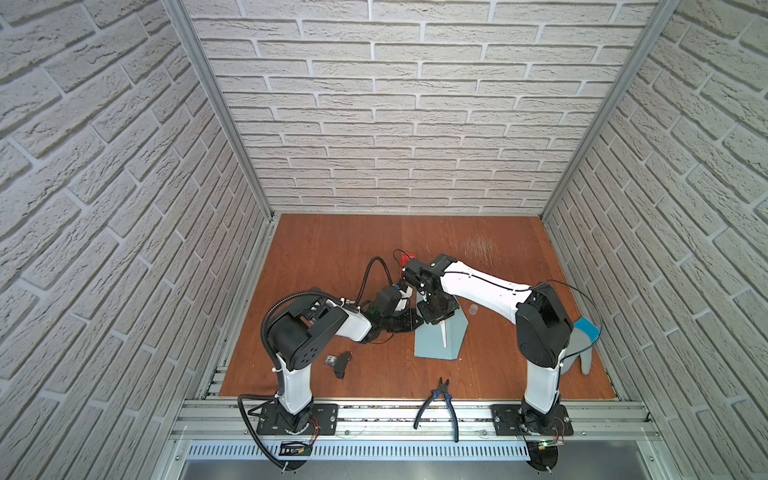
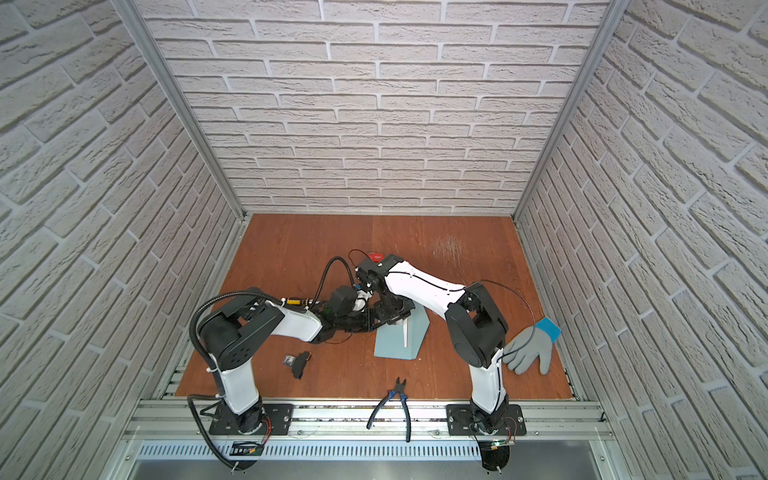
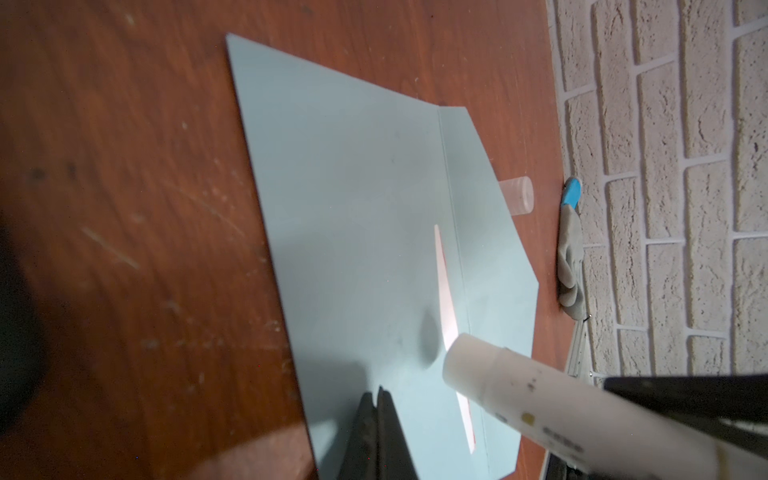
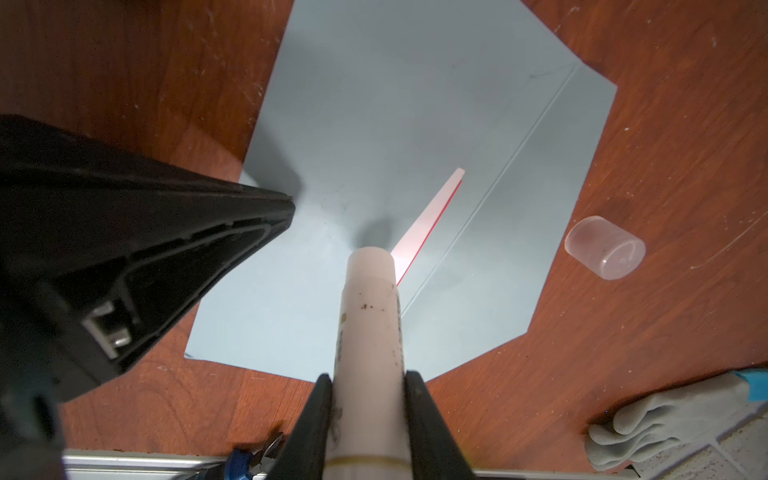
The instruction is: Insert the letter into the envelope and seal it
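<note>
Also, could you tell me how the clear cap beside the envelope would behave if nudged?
The clear cap appears to lie on its side, so it would probably roll. It looks like thin hollow plastic, so likely light and easily flicked away.
</note>
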You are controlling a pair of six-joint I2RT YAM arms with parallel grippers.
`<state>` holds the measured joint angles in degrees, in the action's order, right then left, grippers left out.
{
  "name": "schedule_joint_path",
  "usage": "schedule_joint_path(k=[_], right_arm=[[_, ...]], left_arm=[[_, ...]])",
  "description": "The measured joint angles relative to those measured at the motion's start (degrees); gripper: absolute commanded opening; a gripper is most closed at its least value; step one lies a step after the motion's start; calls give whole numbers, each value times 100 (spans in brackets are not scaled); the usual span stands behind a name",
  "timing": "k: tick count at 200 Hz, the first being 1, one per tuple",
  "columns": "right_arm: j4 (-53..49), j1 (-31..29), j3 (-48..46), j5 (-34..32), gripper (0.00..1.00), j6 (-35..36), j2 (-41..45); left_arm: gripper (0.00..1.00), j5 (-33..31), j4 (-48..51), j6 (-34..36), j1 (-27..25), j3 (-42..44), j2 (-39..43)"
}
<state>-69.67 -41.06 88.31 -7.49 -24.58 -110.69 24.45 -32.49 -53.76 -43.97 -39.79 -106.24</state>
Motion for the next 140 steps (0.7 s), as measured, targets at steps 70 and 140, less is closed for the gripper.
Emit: schedule_joint_path(k=[70, 140], right_arm=[[68, 83, 9, 111, 5, 96, -197], [-87, 151, 208, 57, 5, 103, -343]], left_arm=[[0, 31, -2, 0, 0, -2, -7], [0, 52, 103, 17, 4, -79, -26]])
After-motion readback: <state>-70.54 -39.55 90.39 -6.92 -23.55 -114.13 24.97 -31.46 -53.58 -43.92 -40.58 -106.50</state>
